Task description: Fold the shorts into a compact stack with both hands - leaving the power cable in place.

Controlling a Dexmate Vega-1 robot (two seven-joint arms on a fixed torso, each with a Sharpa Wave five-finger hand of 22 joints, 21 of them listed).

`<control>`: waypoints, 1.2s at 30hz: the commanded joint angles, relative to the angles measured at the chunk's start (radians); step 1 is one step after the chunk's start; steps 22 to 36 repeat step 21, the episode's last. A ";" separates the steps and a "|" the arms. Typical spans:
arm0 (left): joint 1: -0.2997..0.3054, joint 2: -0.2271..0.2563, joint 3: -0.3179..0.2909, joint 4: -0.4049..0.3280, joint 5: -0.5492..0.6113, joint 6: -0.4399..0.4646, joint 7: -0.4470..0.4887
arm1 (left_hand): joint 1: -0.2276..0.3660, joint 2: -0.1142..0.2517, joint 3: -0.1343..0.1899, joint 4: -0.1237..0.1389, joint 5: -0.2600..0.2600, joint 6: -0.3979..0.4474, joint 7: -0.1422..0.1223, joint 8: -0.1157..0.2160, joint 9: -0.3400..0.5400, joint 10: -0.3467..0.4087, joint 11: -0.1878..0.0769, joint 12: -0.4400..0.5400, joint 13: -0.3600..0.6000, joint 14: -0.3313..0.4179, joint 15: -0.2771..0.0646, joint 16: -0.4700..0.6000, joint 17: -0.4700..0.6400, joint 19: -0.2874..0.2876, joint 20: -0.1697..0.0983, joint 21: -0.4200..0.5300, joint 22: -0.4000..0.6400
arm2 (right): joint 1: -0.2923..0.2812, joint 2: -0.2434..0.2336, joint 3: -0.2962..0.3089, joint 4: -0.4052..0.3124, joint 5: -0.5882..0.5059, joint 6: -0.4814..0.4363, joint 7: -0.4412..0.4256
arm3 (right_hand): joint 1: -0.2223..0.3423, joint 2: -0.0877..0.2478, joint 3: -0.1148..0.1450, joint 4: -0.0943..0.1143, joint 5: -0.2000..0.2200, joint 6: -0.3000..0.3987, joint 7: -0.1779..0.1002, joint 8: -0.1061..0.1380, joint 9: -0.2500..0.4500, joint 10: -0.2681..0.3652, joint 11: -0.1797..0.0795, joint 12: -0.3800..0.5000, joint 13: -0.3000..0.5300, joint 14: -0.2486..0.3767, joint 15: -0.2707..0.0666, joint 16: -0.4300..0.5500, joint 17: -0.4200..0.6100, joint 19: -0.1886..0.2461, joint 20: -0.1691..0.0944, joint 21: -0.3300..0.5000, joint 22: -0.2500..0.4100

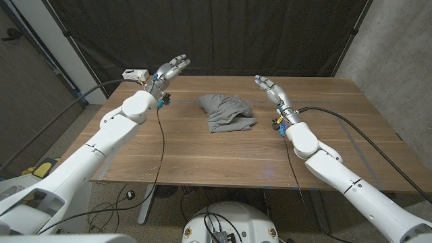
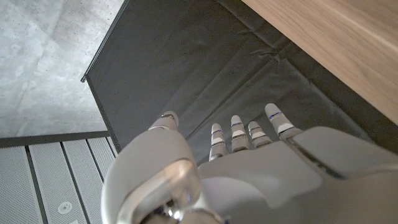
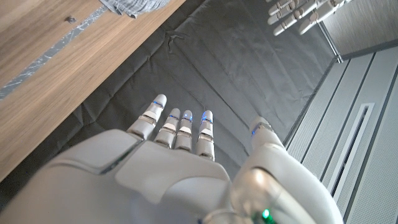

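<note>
Grey shorts (image 1: 227, 113) lie bunched in a loose heap on the wooden table (image 1: 202, 155), a little behind its middle; a corner of the shorts (image 3: 134, 5) also shows in the right wrist view. My left hand (image 1: 170, 70) is raised above the table's far left part, fingers stretched out and apart, holding nothing. My right hand (image 1: 271, 90) hovers to the right of the shorts, also with fingers extended and empty. Both wrist views show the hands' palms, left hand (image 2: 249, 168) and right hand (image 3: 180, 168), with straight fingers against the dark curtain.
A small white box (image 1: 135, 73) sits at the table's far left corner. A black cable (image 1: 351, 125) runs over the table's right side. A black curtain (image 1: 223, 34) hangs behind the table. The left hand's fingertips (image 3: 298, 12) appear in the right wrist view.
</note>
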State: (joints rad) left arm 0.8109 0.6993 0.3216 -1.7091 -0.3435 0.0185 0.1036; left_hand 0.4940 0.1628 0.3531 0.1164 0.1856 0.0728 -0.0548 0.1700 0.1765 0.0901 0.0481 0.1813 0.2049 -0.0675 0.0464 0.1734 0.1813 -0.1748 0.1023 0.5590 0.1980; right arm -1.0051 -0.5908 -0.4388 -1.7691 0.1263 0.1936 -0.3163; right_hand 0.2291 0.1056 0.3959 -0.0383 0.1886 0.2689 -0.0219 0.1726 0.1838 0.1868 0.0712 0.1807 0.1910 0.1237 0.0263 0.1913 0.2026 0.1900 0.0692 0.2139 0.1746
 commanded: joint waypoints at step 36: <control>-0.026 -0.017 0.049 0.166 -0.205 -0.101 -0.150 | -0.217 0.044 0.040 0.082 0.031 -0.107 0.130 -0.002 -0.001 -0.073 -0.008 0.010 -0.016 -0.083 -0.013 0.008 0.003 -0.138 -0.042 -0.016 0.012 | -0.106 0.053 0.069 0.005 0.036 0.196 -0.091 | -0.050 -0.028 -0.031 0.014 0.014 0.000 0.008 0.016 0.003 0.005 0.003 0.014 0.001 -0.015 -0.003 0.002 -0.004 -0.002 -0.030 -0.005 0.004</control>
